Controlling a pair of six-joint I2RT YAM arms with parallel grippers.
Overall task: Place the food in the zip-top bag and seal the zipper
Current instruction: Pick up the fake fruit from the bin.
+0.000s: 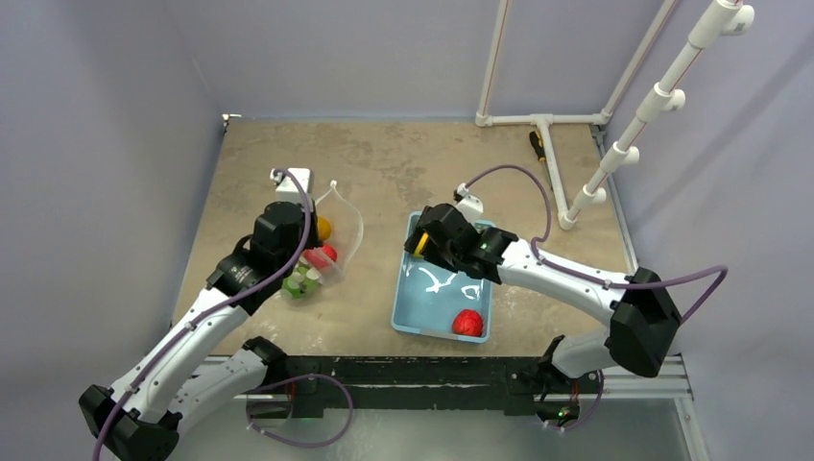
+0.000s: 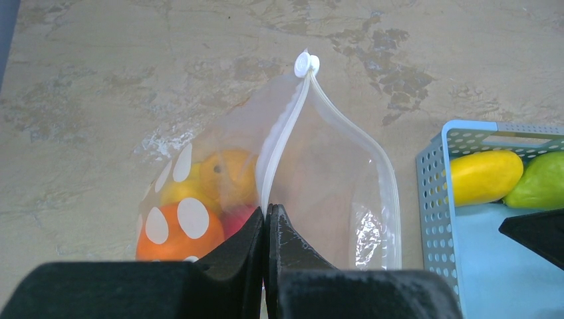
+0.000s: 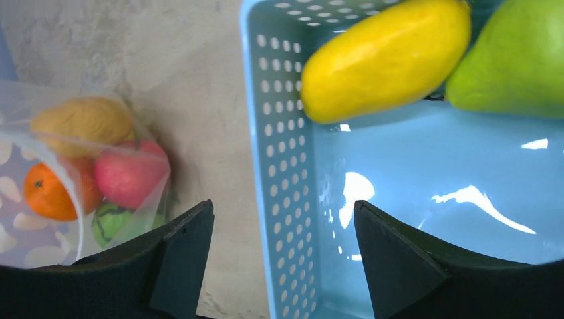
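The zip-top bag [image 2: 332, 193] lies on the table with its mouth gaping. The whitish zipper [image 2: 282, 143] runs to a slider [image 2: 306, 64] at the far end. My left gripper [image 2: 267, 211] is shut on the zipper strip; from above it [image 1: 309, 245] sits over the bag [image 1: 344, 230]. Orange [image 2: 179, 232], yellow [image 2: 226, 173] and red fruits [image 3: 130, 173] lie inside the bag. My right gripper [image 3: 282, 206] is open and empty, straddling the left wall of the light-blue basket [image 3: 282, 133]. A yellow fruit [image 3: 386, 60] and a green fruit [image 3: 512, 60] lie in the basket ahead of it.
A red fruit [image 1: 467, 323] lies at the near end of the basket [image 1: 408, 312]. A white pipe frame [image 1: 542, 120] and a small screwdriver [image 1: 538, 144] are at the table's far right. My right gripper [image 1: 427, 245] hovers over the basket's far left corner.
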